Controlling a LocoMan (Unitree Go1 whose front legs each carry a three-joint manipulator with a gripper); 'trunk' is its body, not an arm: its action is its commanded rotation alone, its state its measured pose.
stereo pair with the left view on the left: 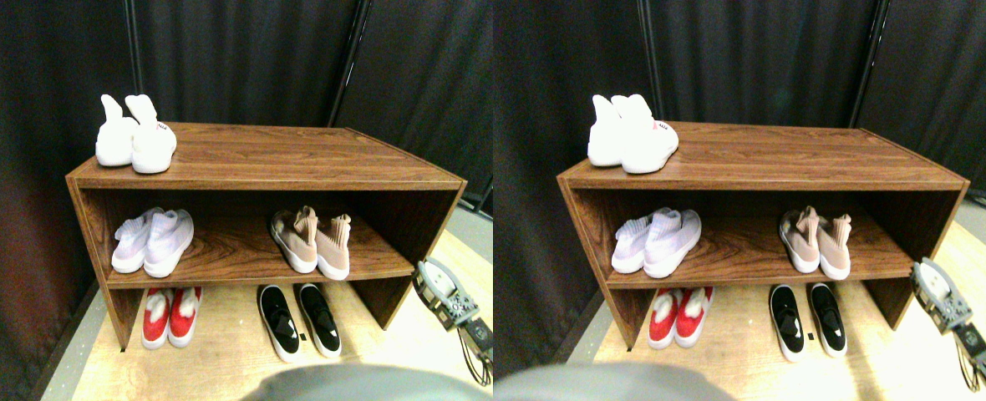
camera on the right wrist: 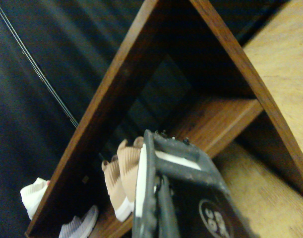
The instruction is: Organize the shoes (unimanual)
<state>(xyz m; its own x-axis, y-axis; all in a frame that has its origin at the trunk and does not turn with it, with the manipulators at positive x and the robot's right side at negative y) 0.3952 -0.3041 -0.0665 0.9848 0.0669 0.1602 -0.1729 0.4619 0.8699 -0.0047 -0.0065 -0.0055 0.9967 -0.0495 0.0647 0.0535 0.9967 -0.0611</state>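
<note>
Five pairs of shoes are in the stereo view. A white pair [stereo pair with the left view on the left: 135,138] stands on the left of the shelf's top board. On the middle board a pale-lavender pair [stereo pair with the left view on the left: 152,241] is at the left and a dusty-pink pair [stereo pair with the left view on the left: 313,242] at the right. A red pair [stereo pair with the left view on the left: 171,316] and a black slip-on pair [stereo pair with the left view on the left: 299,320] sit on the floor under the shelf. My right gripper [stereo pair with the left view on the left: 439,288] hangs off the shelf's right end, holding nothing that I can see. The wrist view looks along the gripper [camera on the right wrist: 166,146] toward the pink pair [camera on the right wrist: 122,183].
The wooden shelf [stereo pair with the left view on the left: 267,180] stands on a light wood floor [stereo pair with the left view on the left: 226,351] against dark curtains [stereo pair with the left view on the left: 251,58]. Its right side panel [stereo pair with the left view on the left: 426,242] is close beside my gripper. Cables trail below the arm at the lower right.
</note>
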